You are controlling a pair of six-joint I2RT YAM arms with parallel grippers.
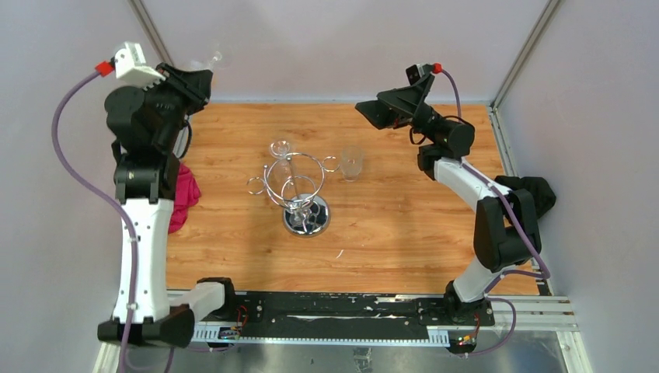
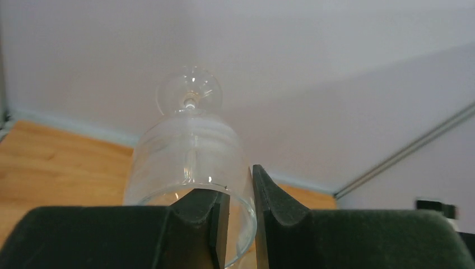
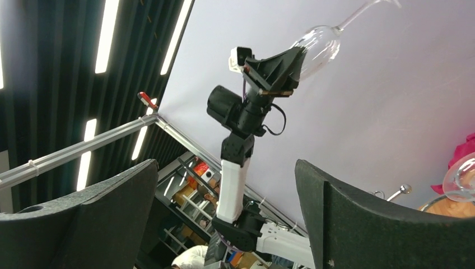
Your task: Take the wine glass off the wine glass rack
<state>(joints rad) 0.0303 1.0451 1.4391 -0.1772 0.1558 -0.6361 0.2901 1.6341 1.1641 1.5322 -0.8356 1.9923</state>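
**A:** Count it up for me.

**B:** One wine glass rack [image 1: 299, 186], chrome, on a round mirrored base. One wine glass [image 1: 211, 61] is off it, held high, well to the rack's far left. By the rack I make out two more: a clear glass [image 1: 281, 149] at its far-left side and another clear glass [image 1: 351, 163] just right of it. I cannot tell whether they hang or stand. There are two cloths, a pink cloth [image 1: 185, 198] left of the rack and a black cloth [image 1: 536, 194] far to its right.

**A:** And the claws?

**B:** The left claw [image 1: 198, 78] is clamped on the wine glass's bowl wall near the rim. The right claw [image 1: 371, 115], up beyond the rack's right, has its fingers wide apart and nothing between them.

**A:** The room?

**B:** A wood-grain tabletop [image 1: 404, 233] with pale walls [image 1: 350, 39] on three sides.

**A:** What do the wrist views add?

**B:** The left wrist shows the glass's foot pointing away towards the wall. The right wrist shows the left arm from below, and a dark ceiling with strip lights [image 3: 103, 36] that the top view misses.
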